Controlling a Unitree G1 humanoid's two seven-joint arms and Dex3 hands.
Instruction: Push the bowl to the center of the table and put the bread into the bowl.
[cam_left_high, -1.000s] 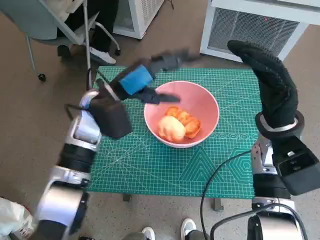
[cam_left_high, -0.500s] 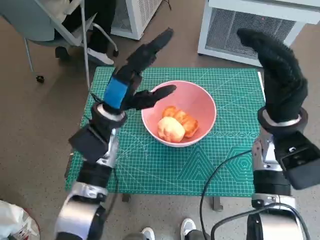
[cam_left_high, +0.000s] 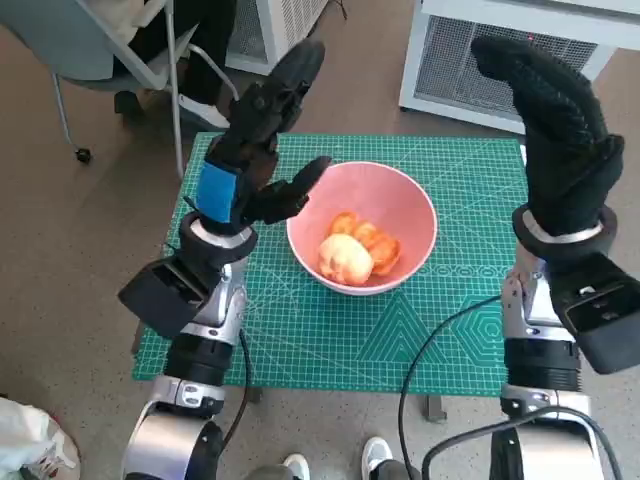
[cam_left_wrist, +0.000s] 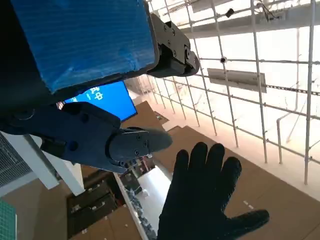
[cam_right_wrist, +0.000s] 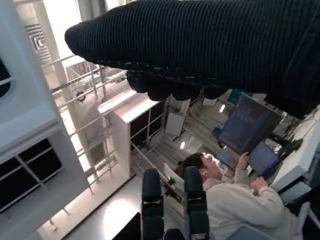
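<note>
A pink bowl stands near the middle of the green cutting mat that covers the table. Orange-brown bread and a pale roll lie inside it. My left hand is raised above the mat's left part, beside the bowl's left rim, fingers spread and holding nothing. My right hand is raised high at the right, fingers straight, empty. In the left wrist view my left hand points upward at the ceiling, and the gloved right hand shows beyond it. The glove fills the top of the right wrist view.
A white grilled unit stands behind the table and another at the back left. A chair with a person's legs sits at the far left. A cable crosses the mat's front right. A person sits at screens.
My left arm has swung from lying across the mat to standing upright, and the hand has risen higher. My right hand has shifted slightly. The bowl and bread stay put.
</note>
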